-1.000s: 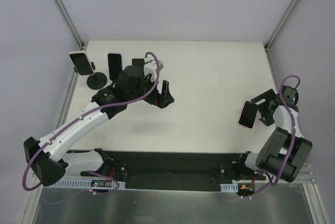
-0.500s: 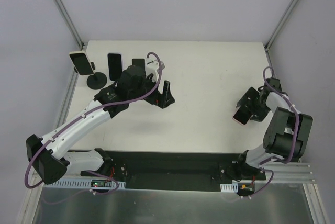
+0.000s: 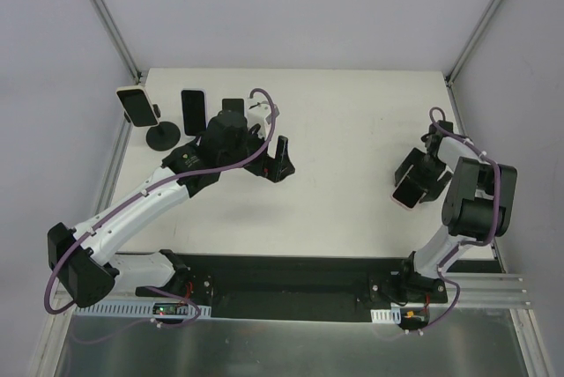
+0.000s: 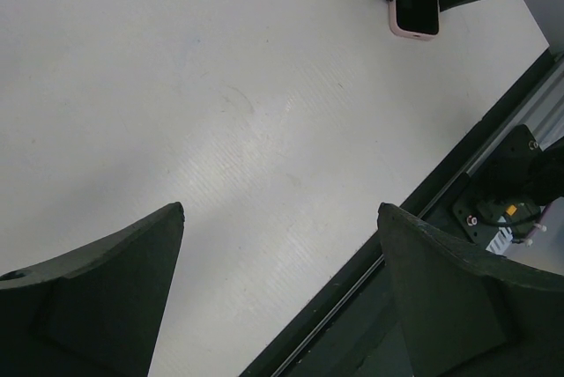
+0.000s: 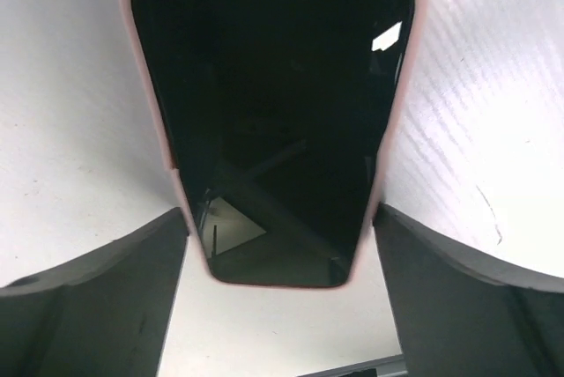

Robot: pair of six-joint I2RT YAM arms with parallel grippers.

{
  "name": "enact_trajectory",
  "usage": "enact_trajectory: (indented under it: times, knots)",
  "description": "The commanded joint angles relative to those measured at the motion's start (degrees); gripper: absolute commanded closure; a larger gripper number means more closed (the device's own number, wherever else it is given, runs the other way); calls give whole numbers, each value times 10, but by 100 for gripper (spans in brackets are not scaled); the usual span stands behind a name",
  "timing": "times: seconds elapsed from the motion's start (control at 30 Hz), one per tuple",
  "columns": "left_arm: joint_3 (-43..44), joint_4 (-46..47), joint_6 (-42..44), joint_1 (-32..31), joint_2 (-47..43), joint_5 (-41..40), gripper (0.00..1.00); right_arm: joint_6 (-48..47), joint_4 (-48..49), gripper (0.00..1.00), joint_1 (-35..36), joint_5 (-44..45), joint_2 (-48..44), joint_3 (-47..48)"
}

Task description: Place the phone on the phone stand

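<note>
A phone in a pink case (image 5: 273, 113) sits between the fingers of my right gripper (image 5: 281, 211), and both pads are closing on its long edges. In the top view this phone (image 3: 409, 186) is at the table's right side, screen up and tilted, with the right gripper (image 3: 414, 176) on it. The left wrist view shows the phone (image 4: 414, 3) far off. A round-based phone stand (image 3: 163, 136) at the back left carries a light-cased phone (image 3: 137, 106). My left gripper (image 3: 275, 161) hangs open and empty over the table's middle left, its fingers (image 4: 115, 280) wide apart.
A second dark phone (image 3: 193, 108) stands upright next to the round stand, and a small black piece (image 3: 232, 107) shows behind the left arm. Grey walls and metal posts close in the table (image 3: 352, 130). A black rail (image 3: 291, 276) runs along the near edge.
The right arm has folded its wrist toward the far side, bringing the gripper slightly left to the pink phone. The left arm has barely shifted.
</note>
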Motion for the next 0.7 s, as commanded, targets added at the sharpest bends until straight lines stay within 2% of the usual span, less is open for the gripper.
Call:
enact_trajectory:
  times: [0.0, 0.07, 0.13, 0.2, 0.23, 0.27, 0.33, 0.5, 0.6, 0.63, 0.67]
  knots:
    - [15, 13, 13, -4, 0, -13, 11, 25, -12, 23, 35, 4, 4, -26]
    - [15, 13, 13, -4, 0, -12, 11, 30, -8, 35, 58, -14, -1, -36]
    - [15, 13, 13, -3, 0, -12, 11, 38, -10, 36, 94, -6, -6, -43]
    - [15, 13, 14, -3, 0, -12, 10, 57, -5, 43, 119, -5, -24, -66]
    - [15, 13, 14, -3, 0, -14, 11, 64, 1, 48, 135, -6, -32, -76]
    - [15, 13, 14, -4, 2, -14, 10, 73, 3, 57, 162, -8, -49, -92]
    - [15, 13, 16, -3, 3, -14, 10, 102, 11, 59, 193, -9, -70, -106]
    - [15, 13, 21, -2, 11, -21, 10, 187, 8, 60, 336, 46, -135, -135]
    - [15, 13, 25, 0, 14, -28, 10, 293, 49, 59, 440, 73, -158, -160]
    - [15, 13, 27, 3, 14, -31, 9, 323, 29, 59, 495, 109, -168, -151]
    - [15, 13, 28, 4, 17, -34, 9, 364, 20, 58, 523, 141, -174, -143]
